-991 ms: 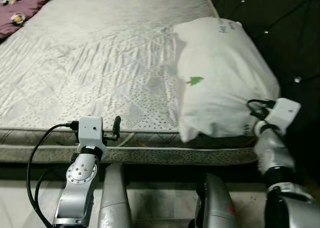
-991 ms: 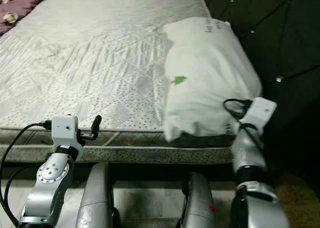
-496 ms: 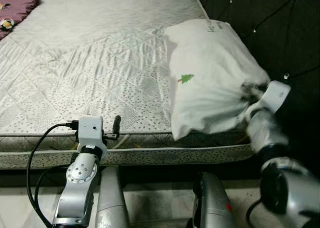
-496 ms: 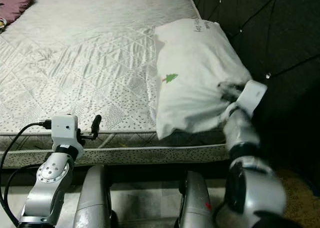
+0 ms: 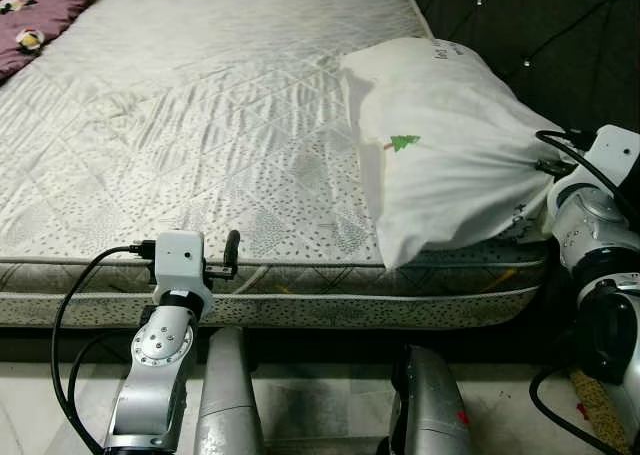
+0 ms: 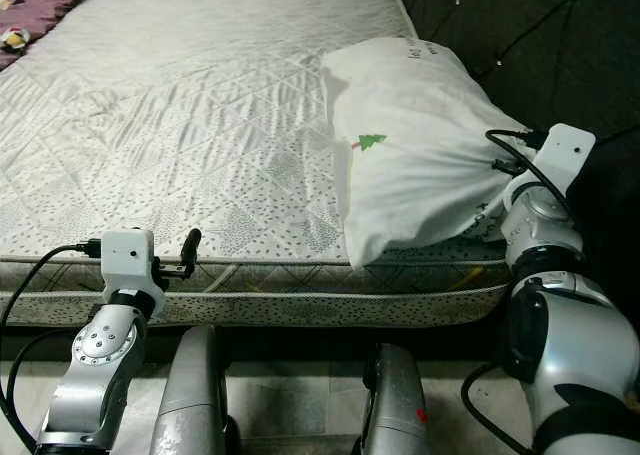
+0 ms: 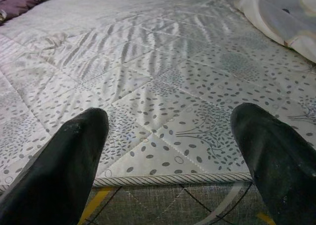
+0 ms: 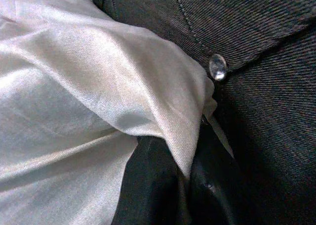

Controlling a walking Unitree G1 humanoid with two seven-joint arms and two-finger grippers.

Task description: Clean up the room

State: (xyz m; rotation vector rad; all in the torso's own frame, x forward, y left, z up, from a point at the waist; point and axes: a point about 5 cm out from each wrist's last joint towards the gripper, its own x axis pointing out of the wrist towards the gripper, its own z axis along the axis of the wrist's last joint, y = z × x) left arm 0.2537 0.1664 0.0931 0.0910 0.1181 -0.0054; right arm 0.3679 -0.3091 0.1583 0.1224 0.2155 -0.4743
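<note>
Far left, at the top corner of the mattress (image 5: 200, 125), I see a purple blanket (image 5: 40, 15) with a small toy-like thing on it, too small for me to name. The mattress itself is pale and quilted, with a leaf print and a corded edge facing me.

My left gripper (image 7: 168, 151) hangs just short of that near edge, low and to my left. From the head I get mostly its white wrist housing and one black finger poking up. The left wrist view tells me more: the two fingers (image 7: 64, 165) stand wide apart with bare mattress between them, nothing held.

Further right lies the pillow (image 5: 450, 155), white, with a little green tree printed on it and some lettering near its far end. It sits on the right side of the mattress, up against the dark tufted headboard (image 5: 540, 25), its near corner overhanging the mattress edge.

My right gripper (image 8: 185, 180) is at the pillow's right corner, squeezed between pillow and headboard. From the head its fingers are hidden behind the pillow and the wrist housing. The right wrist view shows them pressed together on a fold of the pillow's cloth, with a shiny headboard button (image 8: 217, 67) just beyond.

Below, my two silver legs (image 5: 230, 395) stand on the floor.
</note>
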